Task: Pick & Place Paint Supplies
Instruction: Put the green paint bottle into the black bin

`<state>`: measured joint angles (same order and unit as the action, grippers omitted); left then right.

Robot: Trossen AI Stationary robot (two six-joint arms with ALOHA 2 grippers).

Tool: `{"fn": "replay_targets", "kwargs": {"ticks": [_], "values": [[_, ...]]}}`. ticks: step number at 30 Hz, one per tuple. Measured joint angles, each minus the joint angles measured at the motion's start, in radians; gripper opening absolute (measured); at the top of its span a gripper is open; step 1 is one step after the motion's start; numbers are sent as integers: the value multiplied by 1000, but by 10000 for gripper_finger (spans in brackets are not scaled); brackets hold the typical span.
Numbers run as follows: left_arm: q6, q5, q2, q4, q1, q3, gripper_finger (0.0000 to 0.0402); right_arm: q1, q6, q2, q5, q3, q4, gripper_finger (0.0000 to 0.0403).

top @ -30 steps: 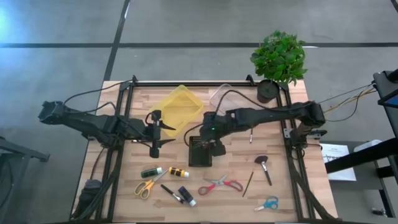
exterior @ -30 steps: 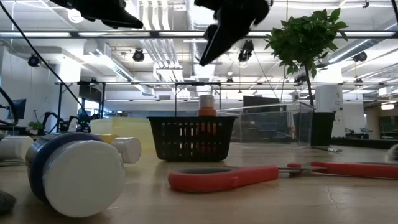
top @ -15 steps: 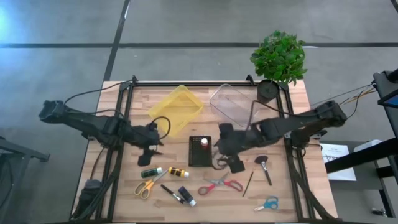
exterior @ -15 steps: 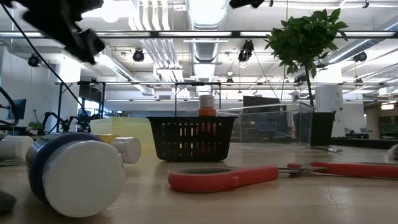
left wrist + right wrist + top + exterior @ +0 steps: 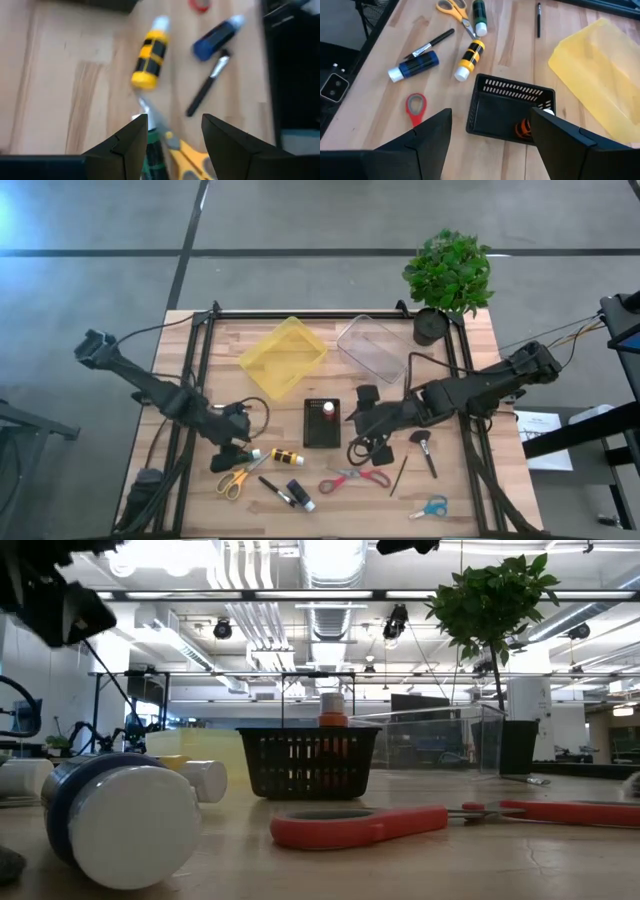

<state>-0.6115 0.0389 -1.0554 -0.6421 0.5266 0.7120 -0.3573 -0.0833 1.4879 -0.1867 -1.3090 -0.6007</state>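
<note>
The left gripper (image 5: 232,453) is seen with its fingers (image 5: 129,142) parted and nothing between them, hovering at the green bottle (image 5: 243,455) and the yellow scissors (image 5: 236,478) near the table's front left. In the left wrist view the yellow bottle (image 5: 149,59), the blue bottle (image 5: 216,36) and a dark brush (image 5: 207,89) are seen lying just beyond those fingers.

The right gripper (image 5: 368,421) is held partly open and empty, above the wood just right of the black basket (image 5: 320,422). In the basket a white-capped orange bottle (image 5: 328,409) stands upright; in the low view it is seen rising above the basket's rim.

On the front of the table (image 5: 455,500) the red scissors (image 5: 354,477) lie in front of the basket, a thin brush (image 5: 399,474) is placed to their right, a wide brush (image 5: 424,447) farther right, and the blue scissors (image 5: 431,507) near the front right corner. A yellow tray (image 5: 284,356) and a clear bin (image 5: 371,347) are set side by side behind the basket, and a potted plant (image 5: 447,275) stands at the back right corner.
</note>
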Motion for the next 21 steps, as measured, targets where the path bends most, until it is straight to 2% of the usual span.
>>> {"fn": "replay_targets", "kwargs": {"ticks": [6,10,21], "values": [[-7,5,-248,20,0,7,197,-21,-23,-1,1,-2,8,263],[1,3,-372,42,1,38,197,-33,-30,-1,0,-2,11,263],[-26,14,-500,42,1,68,197,-58,-47,0,-2,0,14,263]]}}
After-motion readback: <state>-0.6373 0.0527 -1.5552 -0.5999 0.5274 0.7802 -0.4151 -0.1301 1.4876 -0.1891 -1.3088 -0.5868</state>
